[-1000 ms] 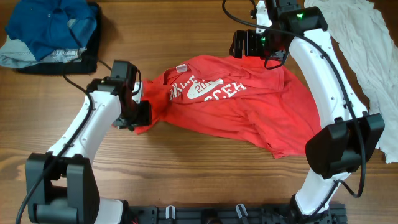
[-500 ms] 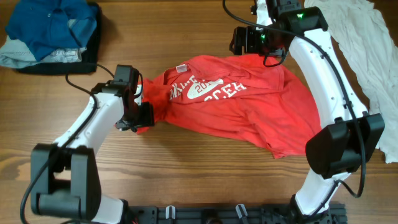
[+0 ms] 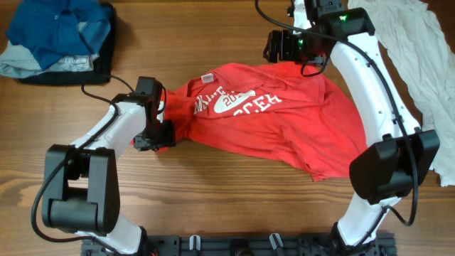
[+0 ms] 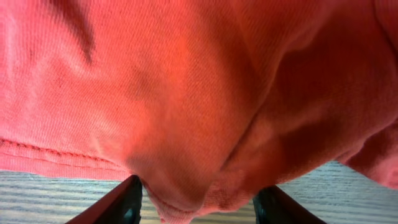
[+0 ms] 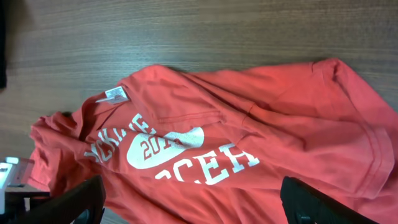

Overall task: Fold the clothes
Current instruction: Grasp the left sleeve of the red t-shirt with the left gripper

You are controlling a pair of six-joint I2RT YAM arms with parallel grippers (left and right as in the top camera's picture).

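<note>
Red T-shirt crumpled, not yet flattened.
Left gripper straddles bunched hem to tug, grip unclear; right gripper hovers wide, empty.

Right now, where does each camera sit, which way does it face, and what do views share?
Overhead: above the table, looking straight down at the red T-shirt; both arms show, left gripper at its left edge, right gripper by its far edge.
Left wrist: close up on red fabric bunched between its fingers.
Right wrist: above the shirt, angled down at the white print; its fingertips stand wide apart, empty.
Shared: overhead and right wrist both show the print and neck label.
</note>
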